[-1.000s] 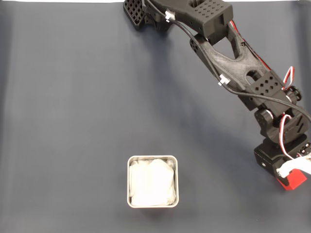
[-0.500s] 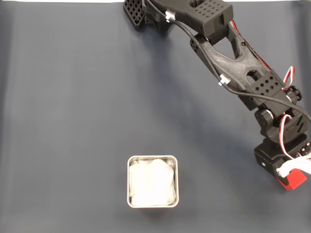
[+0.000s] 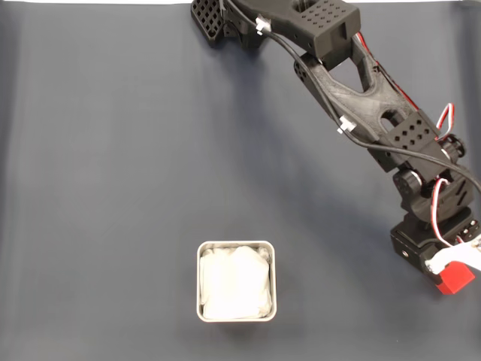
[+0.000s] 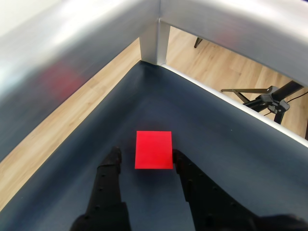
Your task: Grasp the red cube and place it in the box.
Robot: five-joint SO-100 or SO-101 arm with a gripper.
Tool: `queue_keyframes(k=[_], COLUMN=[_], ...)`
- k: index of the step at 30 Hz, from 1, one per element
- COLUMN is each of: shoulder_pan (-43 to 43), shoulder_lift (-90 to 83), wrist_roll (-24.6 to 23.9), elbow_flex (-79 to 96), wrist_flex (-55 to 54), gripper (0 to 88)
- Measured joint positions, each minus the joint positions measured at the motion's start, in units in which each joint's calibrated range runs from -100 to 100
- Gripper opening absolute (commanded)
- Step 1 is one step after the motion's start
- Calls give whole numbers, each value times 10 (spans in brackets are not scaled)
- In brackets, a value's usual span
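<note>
The red cube [image 3: 457, 280] lies on the dark mat at the lower right of the fixed view, close to the mat's right edge. My gripper [image 3: 453, 271] is down over it. In the wrist view the red cube [image 4: 153, 149] sits between the two black fingers [image 4: 111, 166]. The right finger touches the cube's side and a narrow gap remains on the left, so my gripper [image 4: 147, 158] is open around it. The box [image 3: 236, 244], a square metal tin lined with crumpled white material, stands at the bottom centre, far left of the cube.
The dark blue mat [image 3: 113, 165] covers the table. In the wrist view a silver rail [image 4: 159, 29] forms a corner just beyond the cube, with wooden floor [image 4: 211, 62] and a black tripod [image 4: 269, 98] behind. The arm's base [image 3: 218, 19] is at the top centre.
The wrist has shifted very slightly over the cube, so a little less of the cube shows in the fixed view. The box has not moved.
</note>
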Motion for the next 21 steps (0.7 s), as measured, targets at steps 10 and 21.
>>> queue_keyframes(k=[10, 21], shoulder_pan=[0, 1], shoulder_lift=[0, 0], wrist_roll=[3, 6], elbow_flex=[0, 0], wrist_flex=[0, 0], gripper=[149, 86])
